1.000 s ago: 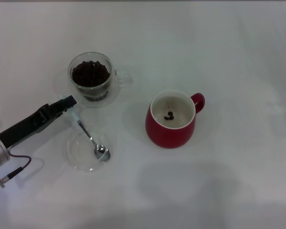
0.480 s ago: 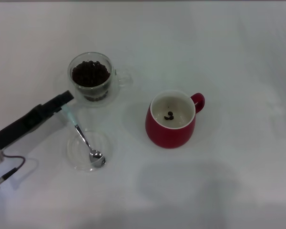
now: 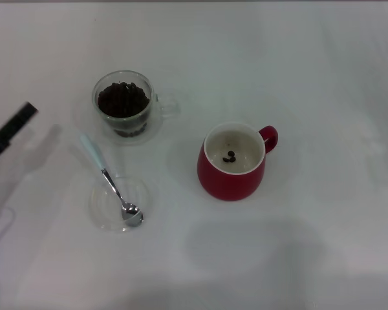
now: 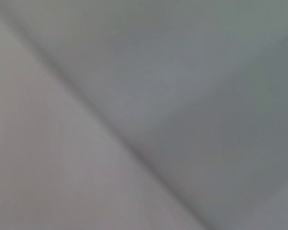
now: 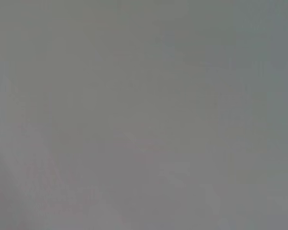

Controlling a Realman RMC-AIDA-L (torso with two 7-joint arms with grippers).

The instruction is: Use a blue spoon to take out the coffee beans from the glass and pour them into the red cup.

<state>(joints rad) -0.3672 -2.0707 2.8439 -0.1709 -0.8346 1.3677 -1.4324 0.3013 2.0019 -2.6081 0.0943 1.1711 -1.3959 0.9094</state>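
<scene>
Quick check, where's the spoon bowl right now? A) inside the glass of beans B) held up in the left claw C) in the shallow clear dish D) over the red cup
C: in the head view the blue spoon lies free with its metal bowl in the shallow clear dish and its handle pointing out toward the glass; the left claw is off at the table's left edge, holding nothing.

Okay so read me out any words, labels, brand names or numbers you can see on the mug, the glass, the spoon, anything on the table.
None: no text shows in any view.
The red cup: plain, no print.
The glass of coffee beans: clear, no marking.
The blue spoon and the clear dish under its bowl: unmarked.
The left gripper, at the table's left edge: dark, no readable label.
Both wrist views: blank surface only.
</scene>
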